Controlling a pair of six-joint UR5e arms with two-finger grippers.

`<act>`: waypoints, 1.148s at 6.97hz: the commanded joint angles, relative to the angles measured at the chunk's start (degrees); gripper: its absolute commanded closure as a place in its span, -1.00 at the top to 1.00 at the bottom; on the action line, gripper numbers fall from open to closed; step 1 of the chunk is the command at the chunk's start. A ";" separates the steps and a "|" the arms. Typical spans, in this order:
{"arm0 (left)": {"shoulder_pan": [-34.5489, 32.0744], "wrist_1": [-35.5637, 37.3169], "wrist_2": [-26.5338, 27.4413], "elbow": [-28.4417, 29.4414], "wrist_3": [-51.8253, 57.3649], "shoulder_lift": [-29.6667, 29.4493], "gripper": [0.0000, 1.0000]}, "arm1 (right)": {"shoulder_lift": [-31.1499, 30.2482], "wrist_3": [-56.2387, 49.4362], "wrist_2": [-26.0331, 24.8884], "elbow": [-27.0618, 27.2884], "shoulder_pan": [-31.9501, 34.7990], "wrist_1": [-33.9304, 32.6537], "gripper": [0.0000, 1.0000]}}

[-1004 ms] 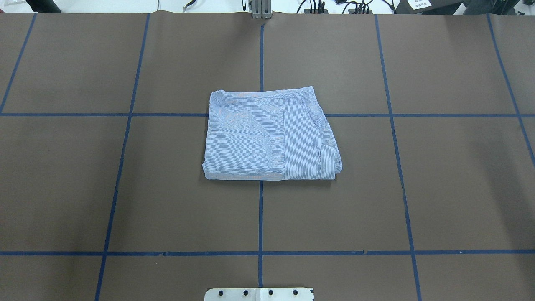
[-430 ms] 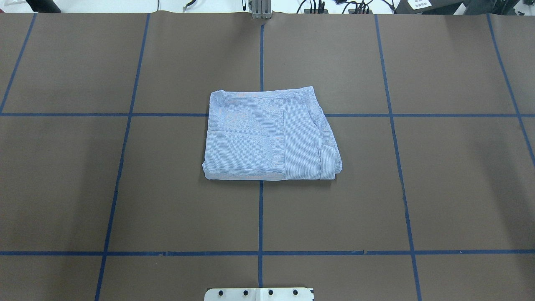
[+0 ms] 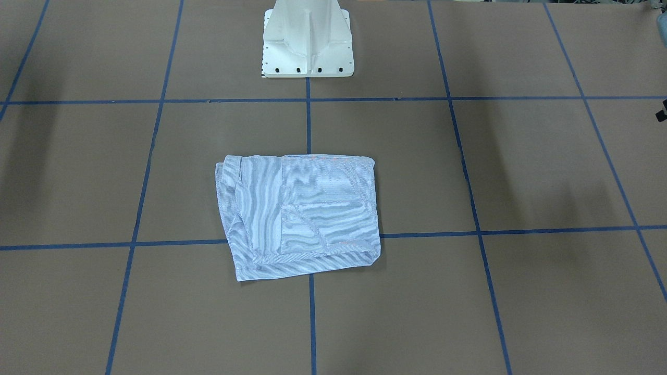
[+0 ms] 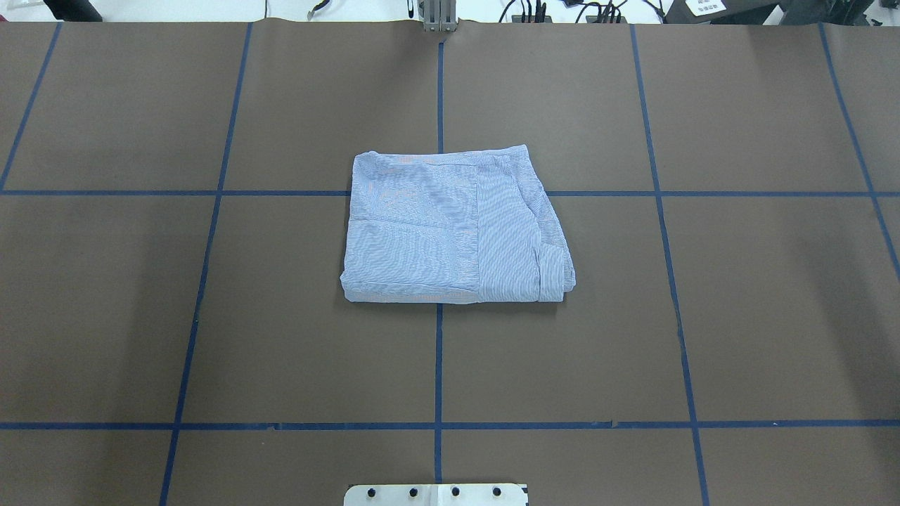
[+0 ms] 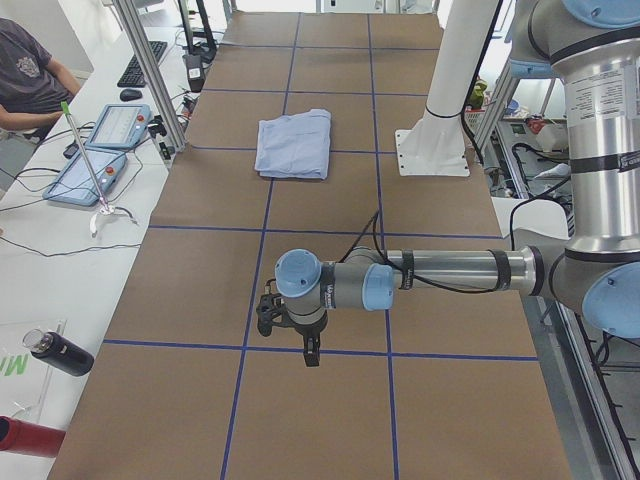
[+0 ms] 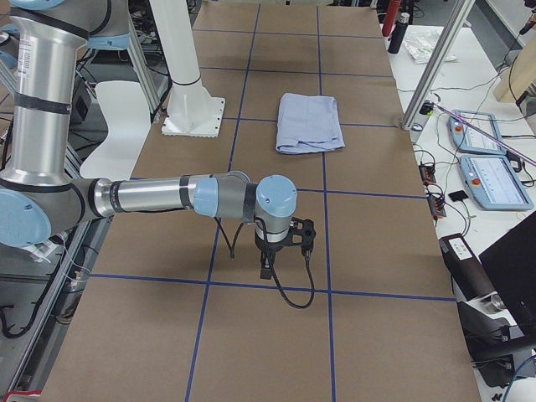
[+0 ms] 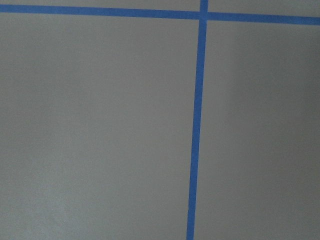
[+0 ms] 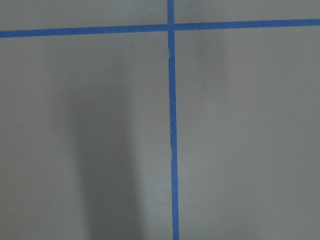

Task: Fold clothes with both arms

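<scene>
The clothes, one light blue striped shirt (image 4: 453, 225), lie folded into a compact rectangle at the middle of the brown table (image 4: 759, 316); the shirt (image 3: 299, 213) is also in the front-facing view. Neither arm is over it. Only the side views show the grippers. The left gripper (image 5: 272, 318) hangs over bare table far from the shirt (image 5: 293, 145), and the right gripper (image 6: 293, 239) does the same at the other end, away from the shirt (image 6: 309, 123). I cannot tell whether either is open or shut. Both wrist views show only table and blue tape.
The white pedestal base (image 3: 307, 47) stands at the robot's edge of the table. Blue tape lines (image 4: 438, 365) grid the surface. A seated person (image 5: 25, 70), control pendants (image 5: 100, 150) and a dark bottle (image 5: 60, 352) are beside the table.
</scene>
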 commanded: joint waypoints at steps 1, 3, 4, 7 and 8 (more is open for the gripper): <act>0.02 -0.15 0.01 -0.02 0.00 -0.04 1.00 | 0.00 -0.25 -0.42 -0.73 0.00 0.09 1.00; 0.02 -0.93 0.10 -0.02 -0.09 -0.04 1.00 | 0.09 -0.25 -1.38 -2.05 -0.18 0.18 1.00; 0.02 -1.11 0.10 -0.02 -0.09 -0.04 1.00 | 1.22 -0.25 -1.48 -4.32 0.00 0.18 1.00; 0.02 -1.11 0.10 -0.10 -0.09 -0.04 1.00 | 3.08 -0.25 -1.57 -12.07 0.00 5.53 1.00; 0.02 -1.11 0.10 -0.10 -0.09 -0.04 1.00 | 3.08 -0.25 -1.48 -12.16 0.00 5.45 1.00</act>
